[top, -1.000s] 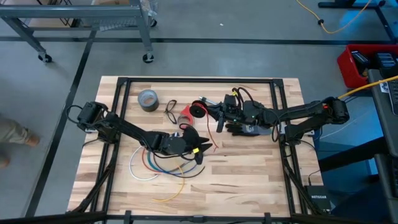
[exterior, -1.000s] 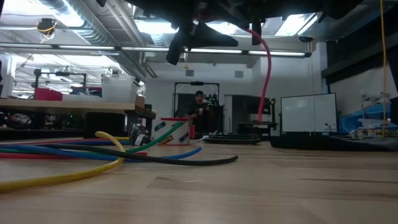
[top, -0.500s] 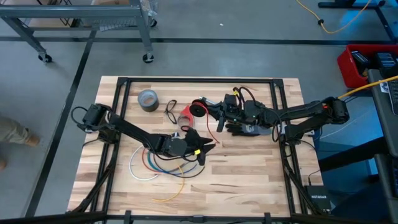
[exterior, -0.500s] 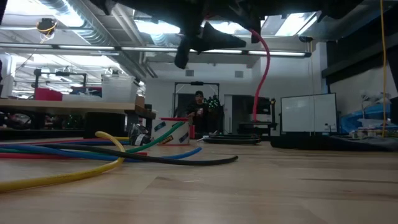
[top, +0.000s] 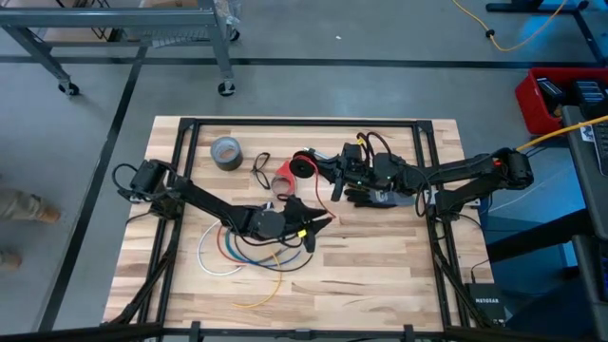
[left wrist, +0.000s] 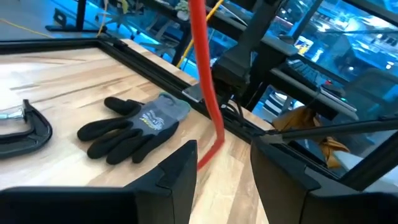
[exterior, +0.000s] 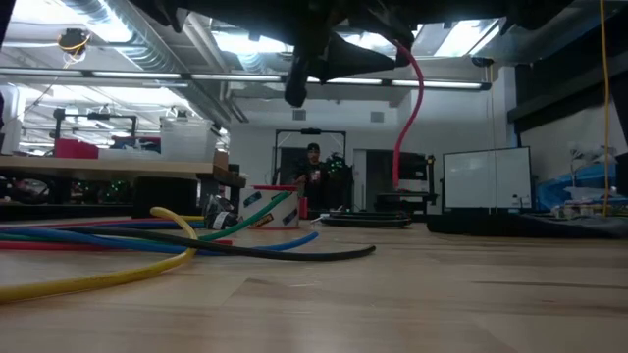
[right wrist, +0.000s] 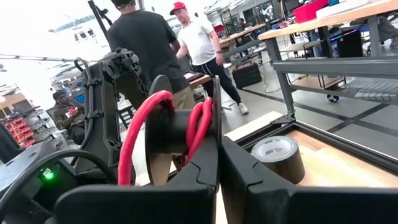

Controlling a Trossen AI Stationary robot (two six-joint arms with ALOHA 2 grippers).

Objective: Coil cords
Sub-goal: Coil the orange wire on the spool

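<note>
Right gripper [top: 318,167]: fingers pressed shut on the rim of the small black spool [top: 303,166], held up off the table at mid-back, just beside the red cone-shaped piece [top: 282,179]. In the right wrist view the spool [right wrist: 171,134] stands on edge between the two dark fingers, with red wire loops around its hub. Right arm stretched high from the table's right edge toward centre, wrist roughly level.

Red wire [top: 334,190]: runs from the spool down toward the left gripper. In the low view it hangs as a curved red line [exterior: 412,108] above the tabletop. In the left wrist view it passes [left wrist: 208,93] in front of and between the left fingers, its lower end reaching near the wood.

Left gripper [top: 318,228]: jaws partly open, nothing clamped; wire sits in the gap, contact cannot be told. Left arm reaches from the left edge diagonally to mid-table, elbow low, gripper pointing right, over the fanned coloured wires [top: 233,252].

Nearby: black glove [top: 370,198] lying flat under the right arm; grey tape roll [top: 225,152] at back left; a black clamp [left wrist: 25,127] beside the glove in the left wrist view. Wooden table [top: 380,275].
</note>
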